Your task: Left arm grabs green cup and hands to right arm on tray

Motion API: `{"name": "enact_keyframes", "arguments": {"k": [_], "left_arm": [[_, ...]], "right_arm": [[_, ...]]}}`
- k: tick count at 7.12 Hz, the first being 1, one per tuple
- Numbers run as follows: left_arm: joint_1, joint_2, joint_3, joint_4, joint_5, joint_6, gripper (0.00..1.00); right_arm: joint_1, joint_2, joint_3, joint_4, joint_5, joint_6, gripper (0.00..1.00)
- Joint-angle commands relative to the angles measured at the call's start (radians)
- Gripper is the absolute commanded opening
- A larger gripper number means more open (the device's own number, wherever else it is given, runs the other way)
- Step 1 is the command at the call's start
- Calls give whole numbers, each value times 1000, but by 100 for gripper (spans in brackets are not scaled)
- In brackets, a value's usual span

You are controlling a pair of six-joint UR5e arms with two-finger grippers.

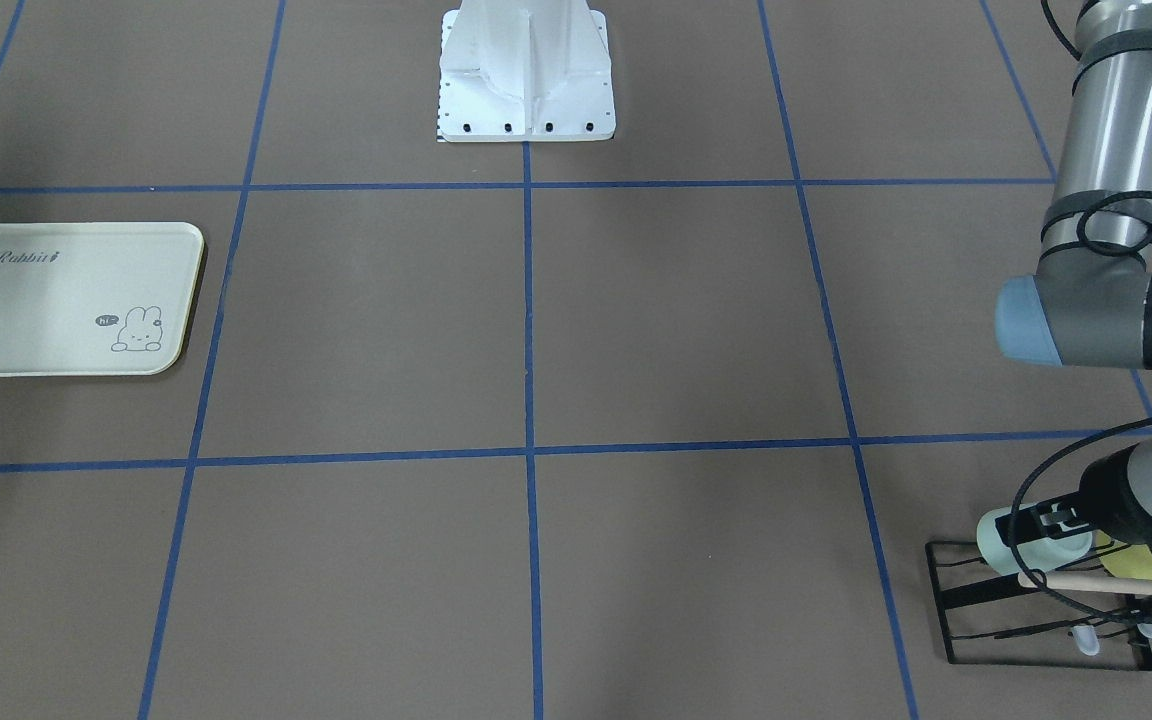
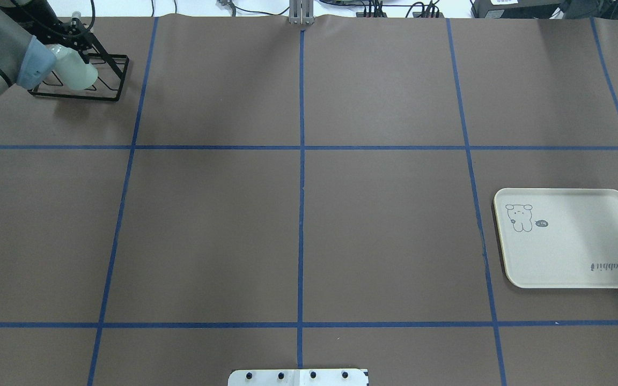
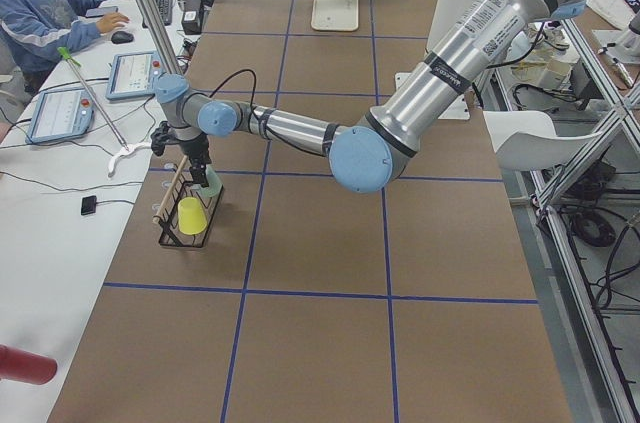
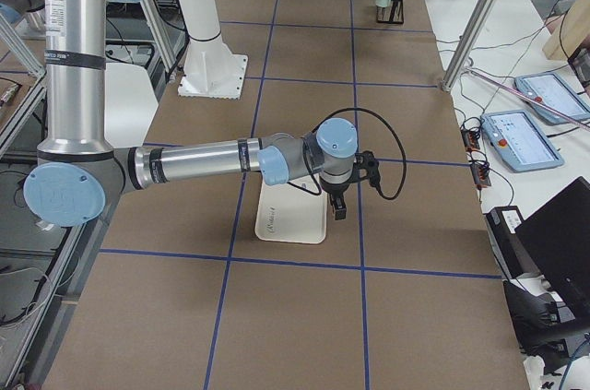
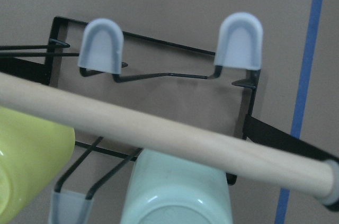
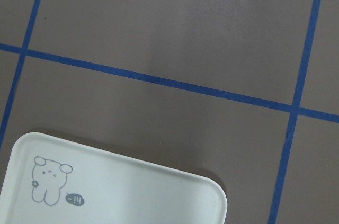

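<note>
The pale mint green cup (image 1: 998,540) stands upside down in a black wire rack (image 1: 946,605) at the table's far corner on my left side. My left gripper (image 1: 1036,527) reaches into the rack, and its black fingers lie across the cup. I cannot tell whether they clamp it. The left wrist view shows the green cup (image 5: 177,195) close up at the bottom edge, under a wooden rod (image 5: 159,134). The cream tray (image 2: 572,246) sits on my right side. My right gripper (image 4: 337,210) hovers over the tray's (image 4: 293,224) edge; it is open.
A yellow-green cup (image 5: 32,150) lies in the rack beside the green one. The white robot base (image 1: 526,90) stands at the middle of one table edge. A person (image 3: 45,3) sits at a side table with tablets (image 3: 140,73) beyond the rack.
</note>
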Motion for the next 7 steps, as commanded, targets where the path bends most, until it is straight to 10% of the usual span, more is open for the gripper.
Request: {"name": "enact_keyframes", "arguments": {"k": [1, 4, 7], "left_arm": [[-3, 0, 2, -7, 0, -6, 80], [-14, -22, -1, -5, -2, -48, 22], [-69, -25, -71, 18, -9, -48, 17]], "right_arm": [[0, -2, 1, -1, 0, 2, 99], [0, -6, 1, 1, 2, 2, 99], [-2, -6, 2, 1, 2, 3, 99]]}}
